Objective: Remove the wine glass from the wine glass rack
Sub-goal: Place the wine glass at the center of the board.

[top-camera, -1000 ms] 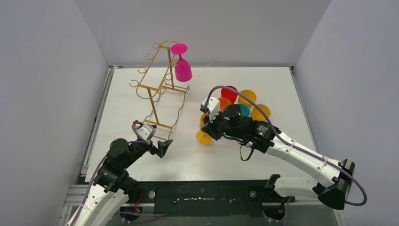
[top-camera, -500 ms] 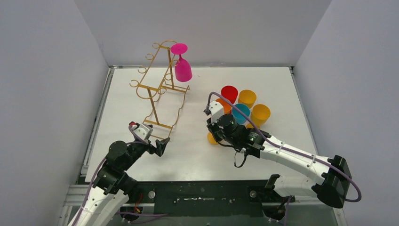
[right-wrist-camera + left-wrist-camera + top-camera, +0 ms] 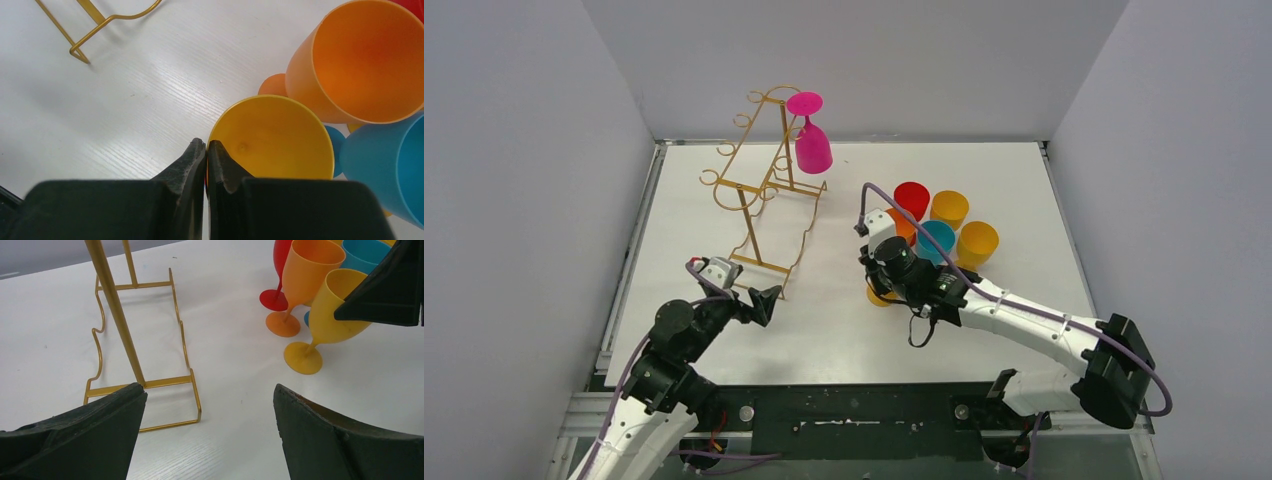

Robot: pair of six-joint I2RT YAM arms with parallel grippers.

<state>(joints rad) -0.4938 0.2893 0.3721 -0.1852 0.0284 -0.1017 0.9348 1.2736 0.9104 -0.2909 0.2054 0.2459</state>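
Magenta wine glass (image 3: 813, 148) hangs bowl-down, foot caught in a hook atop the gold wine glass rack (image 3: 749, 222), upper left of frame; left claw (image 3: 210, 392) gapes wide by the rack's base, likely to brace it, right claw (image 3: 206, 146) pinched on the yellow goblet's rim.

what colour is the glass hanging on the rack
Magenta: the wine glass hangs from the rack; top external view shows it best.
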